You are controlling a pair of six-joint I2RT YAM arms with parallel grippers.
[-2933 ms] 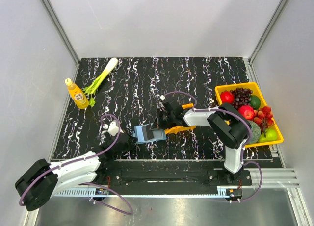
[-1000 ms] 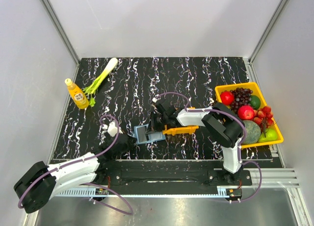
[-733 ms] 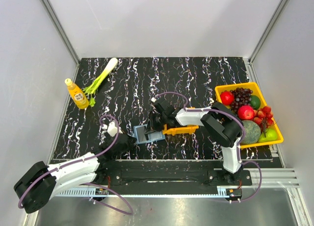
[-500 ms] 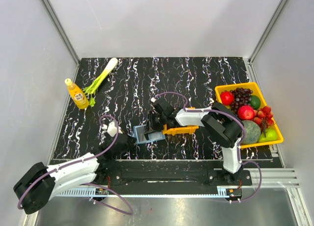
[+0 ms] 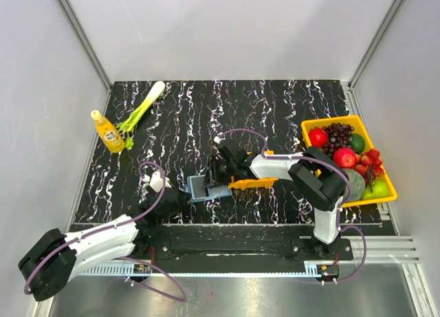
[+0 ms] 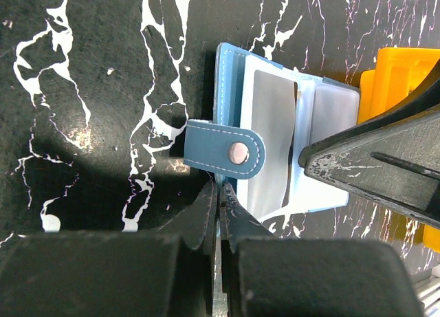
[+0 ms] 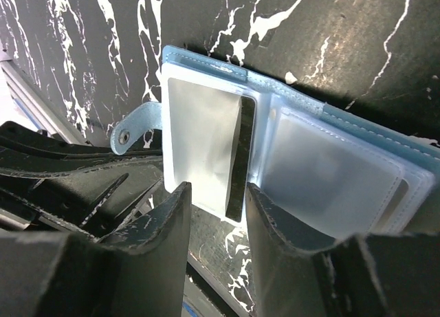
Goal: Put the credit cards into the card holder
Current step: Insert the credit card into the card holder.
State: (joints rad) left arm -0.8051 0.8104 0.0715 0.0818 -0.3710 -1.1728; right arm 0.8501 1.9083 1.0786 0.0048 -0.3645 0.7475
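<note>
The blue card holder (image 5: 201,188) lies open on the black marbled table, its pale inside up and its snap strap (image 6: 224,152) pointing left. One grey credit card (image 6: 270,135) sits in the pocket by the hinge; its dark edge (image 7: 237,159) stands slightly raised. My right gripper (image 7: 216,203) is open, one finger on each side of that card edge, touching nothing. Just left of the holder, my left gripper (image 6: 218,193) is shut on a thin pale edge of the holder (image 6: 330,111). No other cards show.
A small orange tray (image 5: 253,182) lies just right of the holder, under my right arm. A yellow fruit bin (image 5: 386,188) stands at the right edge. A yellow bottle (image 5: 108,131) and a leek (image 5: 141,107) lie at the far left.
My right gripper has opened and let go of the card, which stays in the holder. It has shifted slightly right. The left arm has not moved.
</note>
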